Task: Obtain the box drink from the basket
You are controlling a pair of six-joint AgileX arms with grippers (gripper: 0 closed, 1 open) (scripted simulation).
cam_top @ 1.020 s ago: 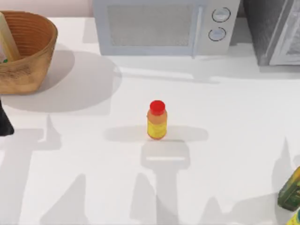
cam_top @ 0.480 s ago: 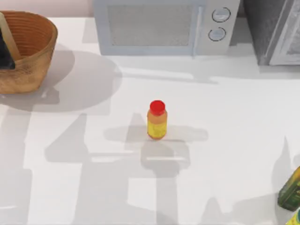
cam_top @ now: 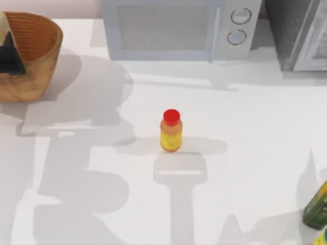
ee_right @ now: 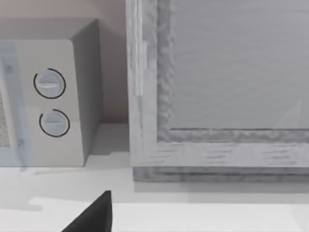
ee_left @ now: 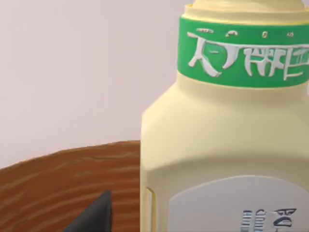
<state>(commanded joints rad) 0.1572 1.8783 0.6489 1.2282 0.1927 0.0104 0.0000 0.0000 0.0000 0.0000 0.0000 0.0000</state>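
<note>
The basket (cam_top: 36, 61) stands at the table's far left corner. The box drink (cam_top: 3, 23) shows as a pale sliver at the left rim inside it. My left gripper (cam_top: 10, 57) is a dark shape down inside the basket beside the carton. In the left wrist view, the box drink (ee_left: 227, 145) looms close, pale yellow with a green band. One dark fingertip (ee_left: 96, 220) stands a little apart from its side, against the brown basket wall (ee_left: 53, 188). The gripper is open and holds nothing. A fingertip (ee_right: 96, 215) of my right gripper, open, points toward the back appliances.
A yellow-orange bottle with a red cap (cam_top: 170, 131) stands mid-table. A microwave (cam_top: 173, 28) lines the back edge, with a grey appliance (cam_top: 301, 30) to its right. A dark green and yellow carton (cam_top: 317, 206) sits at the front right edge.
My left gripper moved from the table's left edge up into the basket and now sits closer to the box drink. The arm shadows on the table shifted. The bottle stayed put.
</note>
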